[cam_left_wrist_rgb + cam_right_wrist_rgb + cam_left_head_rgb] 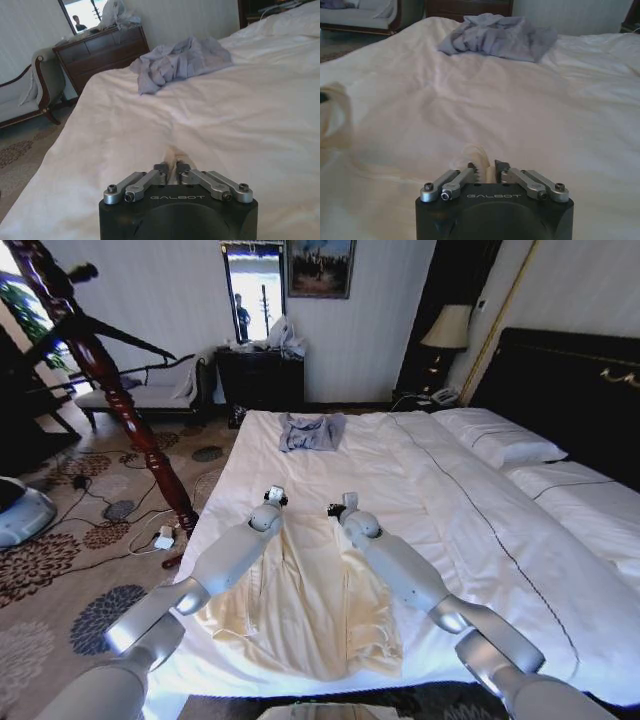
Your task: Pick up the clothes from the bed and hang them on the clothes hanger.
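Observation:
The clothes (300, 610), a cream long-sleeved top, lie spread on the near part of the bed (430, 490), between my two arms. My left gripper (272, 498) is raised at the top's far left corner. In the left wrist view this gripper (172, 166) is starting to open around a thin fold of the cream fabric (173, 154). My right gripper (338, 508) is at the far right corner. Here too the gripper (487, 169) is starting to open around a bunched edge of the clothes (479, 154). The clothes hanger is out of view.
A crumpled grey-blue garment (310, 430) lies farther up the bed. A reddish-brown turned wooden post (120, 405) leans beside the bed's left side, above cables on the patterned carpet. A dark dresser (262, 375) and a bench (150, 390) stand against the far wall. Pillows (500, 440) lie by the headboard.

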Controlling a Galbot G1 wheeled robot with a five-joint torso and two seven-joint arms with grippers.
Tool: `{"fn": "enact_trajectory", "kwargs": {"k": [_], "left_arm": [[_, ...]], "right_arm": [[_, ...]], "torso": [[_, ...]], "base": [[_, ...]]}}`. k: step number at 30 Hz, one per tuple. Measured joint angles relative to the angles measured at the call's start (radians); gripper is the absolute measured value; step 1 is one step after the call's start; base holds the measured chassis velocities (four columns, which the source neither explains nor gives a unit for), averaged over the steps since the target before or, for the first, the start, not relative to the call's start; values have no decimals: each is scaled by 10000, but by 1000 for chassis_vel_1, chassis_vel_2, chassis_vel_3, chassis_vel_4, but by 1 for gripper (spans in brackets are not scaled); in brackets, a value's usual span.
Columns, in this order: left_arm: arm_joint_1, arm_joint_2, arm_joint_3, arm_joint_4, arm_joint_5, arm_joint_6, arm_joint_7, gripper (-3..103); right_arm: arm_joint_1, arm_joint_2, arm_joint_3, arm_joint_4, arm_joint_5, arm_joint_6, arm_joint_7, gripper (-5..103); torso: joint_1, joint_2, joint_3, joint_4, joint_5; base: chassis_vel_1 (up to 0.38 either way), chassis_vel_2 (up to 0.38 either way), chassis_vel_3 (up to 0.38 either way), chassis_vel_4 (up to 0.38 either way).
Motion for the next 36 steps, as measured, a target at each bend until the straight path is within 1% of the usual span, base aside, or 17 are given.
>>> {"fn": "enact_trajectory", "kwargs": {"k": [4, 5, 7, 9, 11, 15, 18, 20, 21, 22, 24, 28, 29, 32, 33, 34, 36], "left_arm": [[285, 573, 113, -1014, -245, 267, -110, 32], [285, 573, 113, -1014, -245, 267, -110, 32], [346, 862, 191, -1505, -425, 383, -113, 38], [381, 1094, 274, -1885, -580, 444, -110, 48], [396, 1180, 300, -2024, -640, 452, -101, 48], [669, 2249, 699, -3538, -1706, 903, -78, 70], [754, 2487, 786, -3753, -1769, 913, -74, 76], [1027, 2951, 788, -4248, -1878, 779, -133, 86], [1198, 3145, 685, -4519, -1956, 640, -168, 92], [1422, 3380, 525, -4814, -2029, 482, -194, 97], [1705, 3650, 358, -5141, -2075, 310, -198, 97], [3243, 4687, -917, -6552, -2018, -366, -153, 100], [3243, 4687, -917, -6552, -2018, -366, -153, 100], [5230, 5238, -2667, -7633, -1534, -652, -120, 100], [5230, 5238, -2667, -7633, -1534, -652, -120, 100], [5896, 5350, -3164, -7923, -1274, -765, -117, 100], [7261, 5442, -4069, -8427, -385, -1051, -73, 100]], "right_arm": [[-172, -809, 43, 615, 527, 20, 21, 33], [-172, -809, 43, 615, 527, 20, 21, 33], [-324, -1189, 46, 1019, 853, 4, 31, 44], [-459, -1450, 78, 1344, 1127, -19, 12, 50], [-505, -1528, 103, 1447, 1232, -27, 4, 56], [-1081, -2318, 601, 2784, 2358, -421, -436, 77], [-1206, -2504, 631, 3026, 2335, -491, -579, 83], [-1489, -2758, 910, 3487, 2398, -524, -619, 83], [-1633, -2867, 1093, 3740, 2455, -502, -597, 93], [-1769, -2980, 1248, 3971, 2468, -434, -581, 97], [-1900, -3111, 1405, 4209, 2465, -343, -576, 99], [-2975, -3873, 2505, 5422, 2695, -150, -519, 100], [-2975, -3873, 2505, 5422, 2695, -150, -519, 100], [-4593, -4786, 3632, 6389, 2253, -100, -679, 100], [-4593, -4786, 3632, 6389, 2253, -100, -679, 100], [-5015, -4978, 3992, 6678, 2134, -60, -709, 100], [-5991, -5319, 4894, 7448, 1965, 100, -708, 100]], "torso": [[-1, 0, -1, -10, -1], [-1, 0, -1, -10, -1], [-2, 1, -2, -3, 0], [-2, 0, -1, -4, -1], [-2, 0, -1, -6, 0], [-3, 1, -2, -5, -1], [-3, 1, -2, -3, -2], [-3, 1, -2, -4, 0], [-2, 1, -2, -6, -2], [-1, 1, -2, -9, 1], [-2, 0, -2, -8, 2], [-3, 1, -4, 1, 0], [-3, 1, -4, 1, 0], [-4, 2, -3, -13, 3], [-4, 2, -3, -13, 3], [-4, 2, -4, -15, 12], [-4, 2, -3, -3, -10]], "base": [[0, 0, 0, 0], [0, 0, 0, 0], [0, 0, 0, 0], [0, 0, 0, 0], [0, 0, 0, 0], [0, 0, 0, 0], [0, 0, 0, 0], [0, 0, 0, 0], [0, 0, 0, 0], [0, 0, 0, 0], [0, 0, 0, 0], [0, 0, 0, 0], [0, 0, 0, 0], [0, 0, 0, 0], [0, 0, 0, 0], [0, 0, 0, 0], [0, 0, 0, 0]]}}
